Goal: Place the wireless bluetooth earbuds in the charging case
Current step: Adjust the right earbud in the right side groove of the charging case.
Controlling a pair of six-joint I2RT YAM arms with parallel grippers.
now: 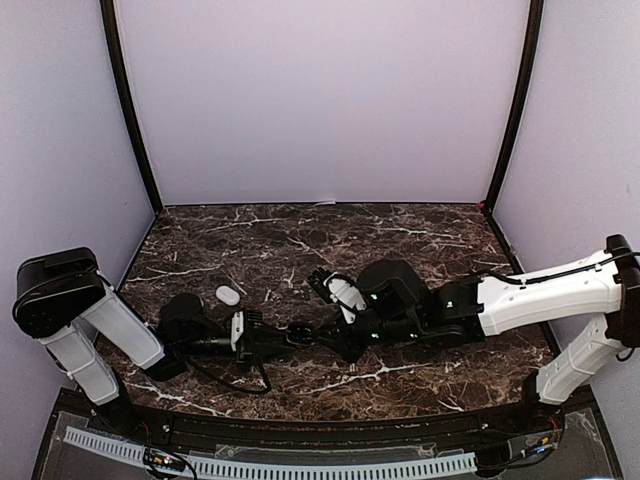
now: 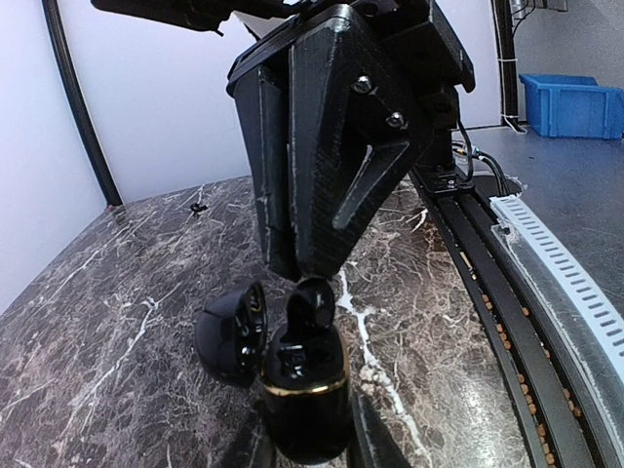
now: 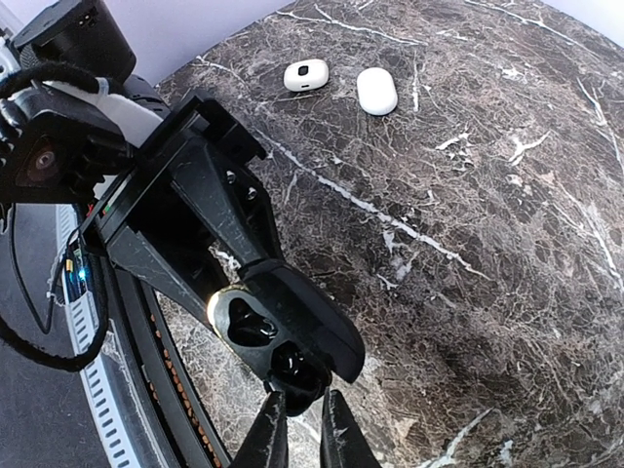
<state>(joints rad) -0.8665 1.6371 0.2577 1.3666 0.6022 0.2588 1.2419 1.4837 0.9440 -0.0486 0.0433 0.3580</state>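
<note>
Between the right jaws, a black earbud (image 2: 312, 300) rests on the case (image 2: 304, 395).

Both arms reach inward, left claw (image 1: 284, 335) and right claw (image 3: 297, 436) closed, close together.

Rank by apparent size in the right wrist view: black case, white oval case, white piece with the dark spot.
1. black case, largest, but nearest the camera, so real size unsure.
2. white oval case.
3. white piece with the dark spot, only slightly smaller; nearly alike.
</note>
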